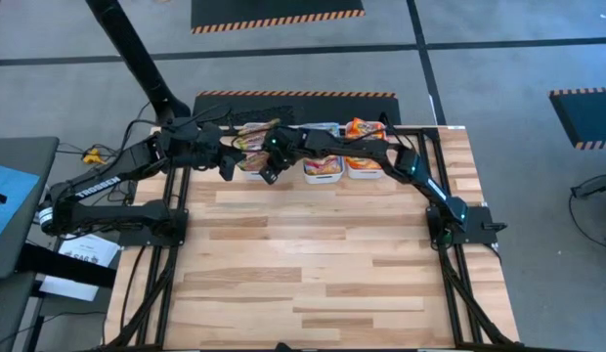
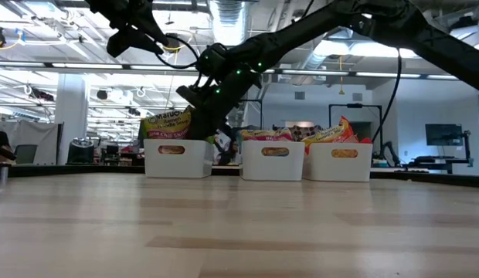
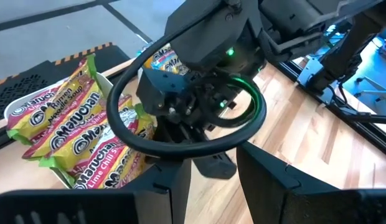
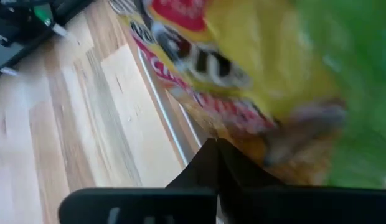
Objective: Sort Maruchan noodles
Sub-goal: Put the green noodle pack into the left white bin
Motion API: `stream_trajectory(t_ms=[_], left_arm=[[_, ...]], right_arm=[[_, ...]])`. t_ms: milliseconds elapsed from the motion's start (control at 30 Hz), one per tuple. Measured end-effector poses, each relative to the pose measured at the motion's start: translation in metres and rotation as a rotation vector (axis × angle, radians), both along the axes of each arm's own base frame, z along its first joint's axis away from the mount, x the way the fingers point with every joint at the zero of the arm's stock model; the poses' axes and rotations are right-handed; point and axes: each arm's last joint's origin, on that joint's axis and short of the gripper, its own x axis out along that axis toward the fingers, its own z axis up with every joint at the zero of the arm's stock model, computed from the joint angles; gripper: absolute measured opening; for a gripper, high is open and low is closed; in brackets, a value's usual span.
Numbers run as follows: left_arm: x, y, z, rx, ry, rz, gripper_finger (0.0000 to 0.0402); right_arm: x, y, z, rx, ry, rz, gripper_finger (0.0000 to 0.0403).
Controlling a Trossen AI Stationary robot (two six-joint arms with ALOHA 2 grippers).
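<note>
Three white bins stand in a row at the table's far edge. The left bin (image 2: 176,158) holds green-edged Maruchan packets (image 3: 75,137) (image 1: 252,142), lying stacked and sticking up over its rim. The right bin (image 2: 341,162) holds orange packets (image 1: 364,129), and the middle bin (image 2: 272,161) holds more. My right gripper (image 4: 215,149) (image 1: 269,168) reaches across from the right, shut, at the left bin's right side beside the green packets. My left gripper (image 3: 215,168) (image 1: 225,164) is open, just left of that bin, facing the right arm's wrist. My right gripper's shut fingertips (image 4: 211,158) point at a green-edged packet (image 4: 243,74) by the left bin's rim. The view is blurred and very close, so I cannot tell whether they touch it.
A blue-edged packet (image 3: 165,59) shows behind the right arm's wrist. Both arms crowd the left bin at the far edge. The wooden tabletop (image 1: 313,264) stretches toward the near edge. Cables and frame rails run along both table sides.
</note>
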Motion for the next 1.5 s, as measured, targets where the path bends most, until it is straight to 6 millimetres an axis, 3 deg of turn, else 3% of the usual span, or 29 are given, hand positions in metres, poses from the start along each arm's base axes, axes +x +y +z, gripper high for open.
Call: stream_trajectory(t_ms=[100, 300, 500, 867, 1033, 1233, 1400, 1500], left_arm=[[0.000, 0.000, 0.000, 0.000, 0.000, 0.001, 0.0117], [0.000, 0.000, 0.000, 0.000, 0.001, 0.001, 0.0117], [0.000, 0.000, 0.000, 0.012, 0.008, -0.005, 0.0117], [0.000, 0.000, 0.000, 0.012, 0.005, -0.007, 0.0117], [0.000, 0.000, 0.000, 0.004, 0.001, -0.003, 0.0117], [0.000, 0.000, 0.000, 0.000, -0.001, -0.001, 0.0117], [0.000, 0.000, 0.000, 0.000, 0.000, -0.001, 0.0117], [0.000, 0.000, 0.000, 0.005, 0.002, -0.005, 0.0117]], right_arm=[[-0.003, 0.001, 0.009, 0.005, 0.001, 0.006, 0.0025], [-0.014, 0.011, 0.046, -0.004, -0.025, 0.018, 0.0028], [-0.018, 0.008, 0.078, -0.150, -0.118, -0.026, 0.0017], [-0.010, -0.009, 0.063, -0.148, -0.181, -0.051, 0.0018], [-0.007, -0.010, 0.032, -0.072, -0.080, -0.041, 0.0018], [-0.006, -0.002, 0.018, -0.039, -0.010, -0.013, 0.0018], [-0.009, -0.003, 0.023, -0.038, -0.017, -0.013, 0.0020], [-0.014, -0.005, 0.038, -0.037, -0.015, -0.019, 0.0027]])
